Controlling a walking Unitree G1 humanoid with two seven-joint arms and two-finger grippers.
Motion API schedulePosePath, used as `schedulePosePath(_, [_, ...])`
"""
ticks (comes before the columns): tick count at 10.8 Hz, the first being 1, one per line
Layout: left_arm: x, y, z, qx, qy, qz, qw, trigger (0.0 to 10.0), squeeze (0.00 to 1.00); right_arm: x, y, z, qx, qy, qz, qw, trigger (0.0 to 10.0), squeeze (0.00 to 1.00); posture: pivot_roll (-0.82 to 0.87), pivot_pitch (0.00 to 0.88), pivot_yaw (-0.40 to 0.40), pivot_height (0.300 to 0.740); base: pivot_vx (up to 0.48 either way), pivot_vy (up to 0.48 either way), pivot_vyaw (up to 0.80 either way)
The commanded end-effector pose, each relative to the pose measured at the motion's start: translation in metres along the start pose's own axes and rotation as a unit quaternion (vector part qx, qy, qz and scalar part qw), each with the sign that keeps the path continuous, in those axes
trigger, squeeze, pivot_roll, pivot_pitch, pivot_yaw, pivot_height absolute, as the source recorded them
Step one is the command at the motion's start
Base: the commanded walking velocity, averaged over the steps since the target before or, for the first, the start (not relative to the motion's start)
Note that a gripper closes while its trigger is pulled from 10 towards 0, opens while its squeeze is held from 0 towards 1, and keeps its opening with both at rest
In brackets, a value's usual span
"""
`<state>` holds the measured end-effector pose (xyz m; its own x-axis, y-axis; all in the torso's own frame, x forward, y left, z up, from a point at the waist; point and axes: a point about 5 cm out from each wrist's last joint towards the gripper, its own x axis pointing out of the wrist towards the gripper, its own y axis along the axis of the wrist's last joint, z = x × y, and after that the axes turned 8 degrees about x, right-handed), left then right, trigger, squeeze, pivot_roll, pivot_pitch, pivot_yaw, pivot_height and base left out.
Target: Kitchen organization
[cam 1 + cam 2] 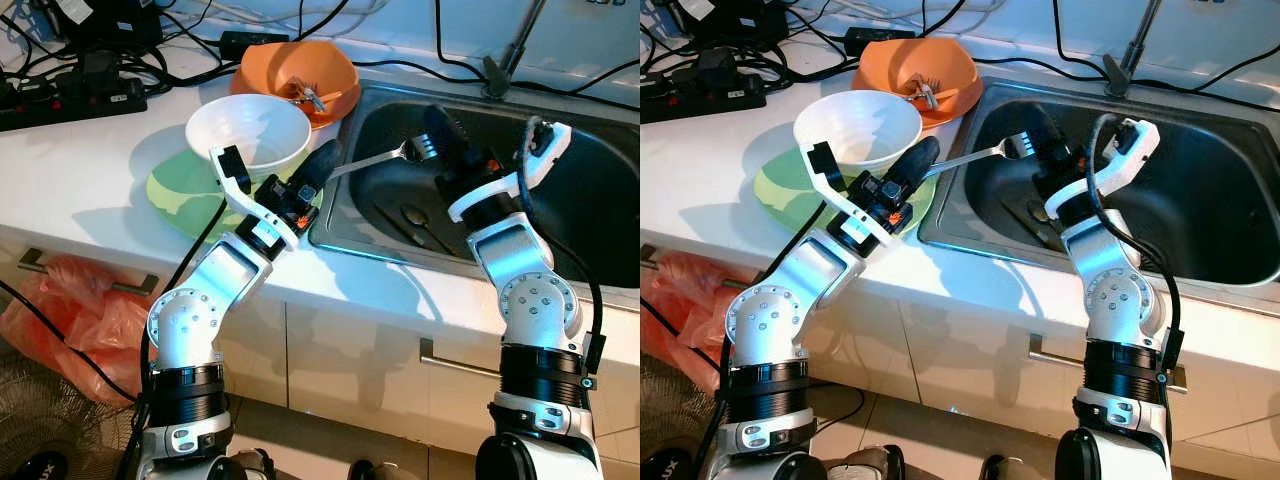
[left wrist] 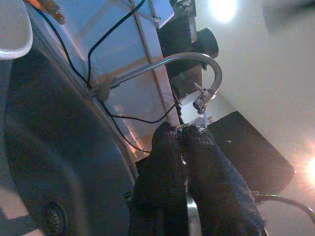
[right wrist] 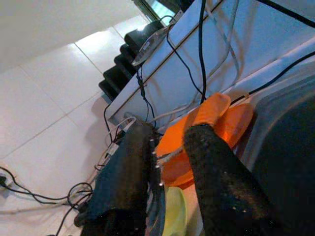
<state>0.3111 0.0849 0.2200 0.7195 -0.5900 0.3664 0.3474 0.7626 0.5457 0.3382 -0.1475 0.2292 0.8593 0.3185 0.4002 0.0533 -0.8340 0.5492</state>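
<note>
Nearest you, both silver arms rise from the cabinet front and bend at the elbow toward the counter. Your left arm climbs from 7 o'clock toward the centre, forearm slanting up across the counter edge. The left gripper (image 1: 322, 160) lies at the sink's left rim, and its two black fingers (image 2: 170, 167) are pressed together on the handle end of a metal fork (image 1: 375, 160). Just beside that wrist, toward 10 o'clock, a white bowl (image 1: 250, 135) stands on a green plate (image 1: 175, 190); the gripper's base overlaps the plate's right edge.

Your right arm stands almost upright at 4 o'clock, then folds at the wrist so the forearm leans over the steel sink (image 1: 590, 220). The right gripper (image 1: 437, 135) reaches toward 11 o'clock, meeting the fork's head above the basin. In the right wrist view its fingers (image 3: 216, 167) are spread, with the tines showing in the gap, close against one finger; whether they touch the other you cannot tell. So the fork spans level between the two grippers, over the sink's left half.

Down in the basin, below the fork, a spoon (image 1: 415, 218) and more dark cutlery lie on the bottom.

Farther back, at 1 to 2 o'clock from the white bowl, an orange bowl (image 1: 300, 75) holds some small metal pieces. Beyond it, black cables and a power strip (image 1: 70, 95) run along the wall, and the tap's base (image 1: 497, 70) stands behind the sink.
</note>
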Motion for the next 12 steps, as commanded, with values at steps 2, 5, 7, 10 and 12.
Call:
schedulePosePath(2, [0.0005, 0.0007, 0.0039, -0.002, -0.011, 0.003, 1.0, 0.0, 0.0, -0.0005, 0.0045, 0.0022, 0.001, -0.008, 0.01, 1.0, 0.0, 0.0, 0.08, 0.119, -0.037, 0.74, 0.0, 0.0, 0.0])
schedulePosePath(5, [-0.0004, 0.0023, 0.0025, -0.004, -0.008, 0.007, 1.0, 0.0, 0.0, -0.0023, -0.0012, 0.0027, 0.007, -0.007, -0.003, 1.0, 0.0, 0.0, 0.09, 0.119, -0.036, 0.74, 0.0, 0.0, 0.0])
schedulePosePath(7, [0.0012, 0.0042, 0.0006, -0.006, 0.002, 0.013, 1.0, 0.0, 0.0, -0.0029, -0.0035, 0.0035, 0.011, -0.01, -0.005, 1.0, 0.0, 0.0, 0.09, 0.118, -0.035, 0.74, 0.0, 0.0, 0.0])
schedulePosePath(10, [0.0011, 0.0001, -0.0008, 0.003, 0.008, 0.003, 1.0, 10.0, 1.0, -0.0031, -0.004, 0.0039, 0.012, -0.013, -0.006, 1.0, 6.4, 0.0, 0.09, 0.113, -0.033, 0.74, 0.0, 0.0, 0.0])
schedulePosePath(12, [0.0002, -0.0012, -0.0012, 0.009, 0.009, -0.006, 1.0, 10.0, 1.0, -0.0015, -0.0013, 0.0062, 0.006, -0.024, 0.004, 1.0, 10.0, 0.0, 0.09, 0.111, -0.032, 0.74, 0.0, 0.0, 0.0])
